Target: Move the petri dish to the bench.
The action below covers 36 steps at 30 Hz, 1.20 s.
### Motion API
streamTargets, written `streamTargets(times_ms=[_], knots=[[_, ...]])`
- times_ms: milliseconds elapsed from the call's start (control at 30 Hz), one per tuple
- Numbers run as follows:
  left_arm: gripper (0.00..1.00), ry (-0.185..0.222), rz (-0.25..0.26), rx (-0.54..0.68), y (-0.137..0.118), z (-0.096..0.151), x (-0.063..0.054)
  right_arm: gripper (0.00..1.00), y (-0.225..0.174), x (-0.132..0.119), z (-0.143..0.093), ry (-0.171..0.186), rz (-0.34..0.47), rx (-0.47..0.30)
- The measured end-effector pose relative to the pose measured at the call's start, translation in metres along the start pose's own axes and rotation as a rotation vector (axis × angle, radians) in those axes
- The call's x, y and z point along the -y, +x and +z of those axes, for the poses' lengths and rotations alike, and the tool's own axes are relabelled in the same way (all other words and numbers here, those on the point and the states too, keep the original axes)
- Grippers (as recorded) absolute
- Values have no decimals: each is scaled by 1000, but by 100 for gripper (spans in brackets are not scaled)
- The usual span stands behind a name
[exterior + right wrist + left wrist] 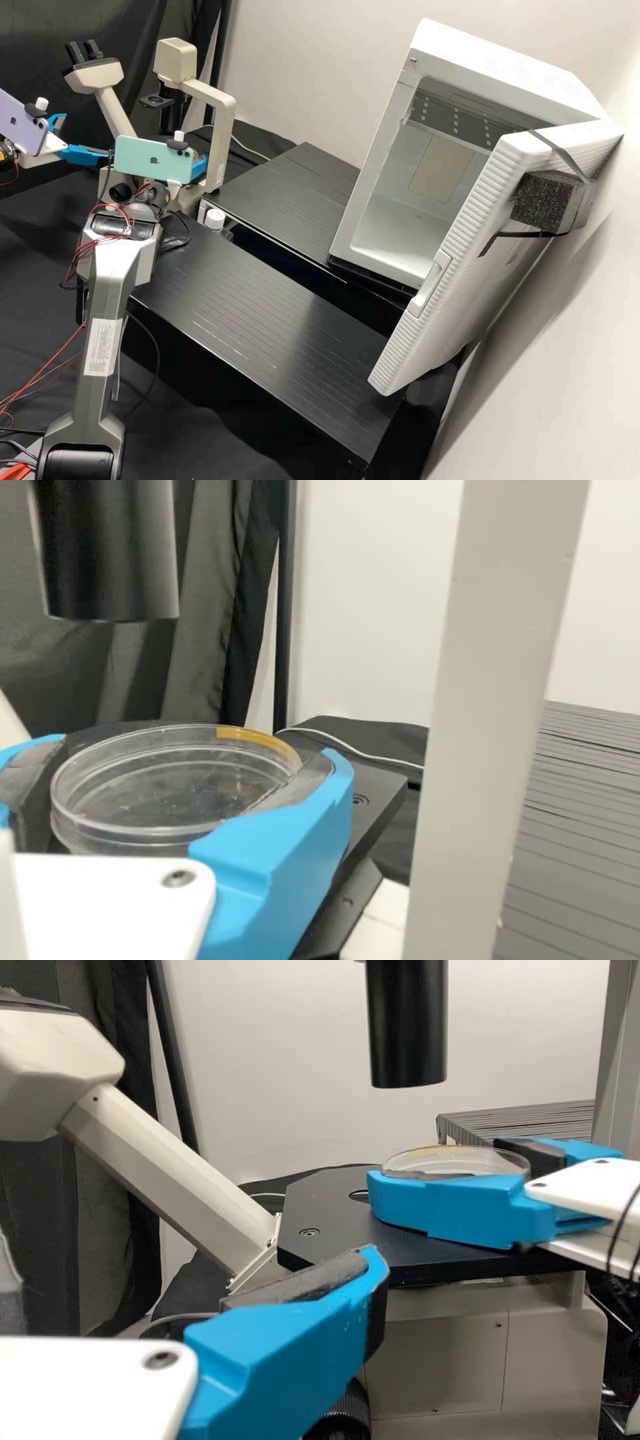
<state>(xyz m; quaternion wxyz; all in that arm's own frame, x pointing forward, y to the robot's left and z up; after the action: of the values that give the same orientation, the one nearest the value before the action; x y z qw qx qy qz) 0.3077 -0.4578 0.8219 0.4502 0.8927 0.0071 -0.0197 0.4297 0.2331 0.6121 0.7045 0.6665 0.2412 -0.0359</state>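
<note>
Right now the petri dish [140, 800] sits between the 2 blue fingers [275, 845] of the right gripper [199, 168], over the black stage [330, 1210] of the microscope [223, 137]. Those fingers pinch the dish from opposite sides, with grey pads against its wall. The dish lies roughly level, and a yellow-brown strip [252, 738] marks part of its rim. I cannot tell whether its underside touches the stage. A black cylinder [105, 555] hangs above the stage, well apart from the dish.

The left gripper [87, 137] is beside the microscope, apart from the dish, with its 2 fingers spread and nothing between them. In the left wrist view, 1 of its blue fingers lies near the stage, its dark pad showing.

Each arm carries 1 phone by its wrist: a purple phone [25, 125] on the left arm and a mint green phone [148, 160] on the right arm.

In the high view, the black bench has 2 ribbed surfaces, a near surface [260, 313] and a far surface [287, 193], with a dark gap between them. A white cap [215, 219] is near that gap, close to the microscope. A white fridge [493, 67] stands beyond with its door [460, 260] swung wide, and a dark foam block [543, 200] is strapped to the door.
</note>
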Motion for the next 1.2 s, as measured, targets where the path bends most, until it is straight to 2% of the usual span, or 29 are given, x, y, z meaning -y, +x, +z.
streamTargets(times_ms=[233,400,700,900,1133,1200], knots=[[100,0,0,0,0,0,0,0,-28,-10,-8,2,-30,-24],[100,0,0,0,0,0,0,0,-51,-20,-15,-6,-17,-53],[100,0,0,0,0,0,0,0,-77,-29,-18,2,19,-78],[100,0,0,0,0,0,0,0,-101,-29,-14,-2,40,-87],[100,0,0,0,0,0,0,0,-154,-28,-7,-47,81,-118],[100,0,0,0,0,0,0,0,-178,-29,-3,-74,102,-129]])
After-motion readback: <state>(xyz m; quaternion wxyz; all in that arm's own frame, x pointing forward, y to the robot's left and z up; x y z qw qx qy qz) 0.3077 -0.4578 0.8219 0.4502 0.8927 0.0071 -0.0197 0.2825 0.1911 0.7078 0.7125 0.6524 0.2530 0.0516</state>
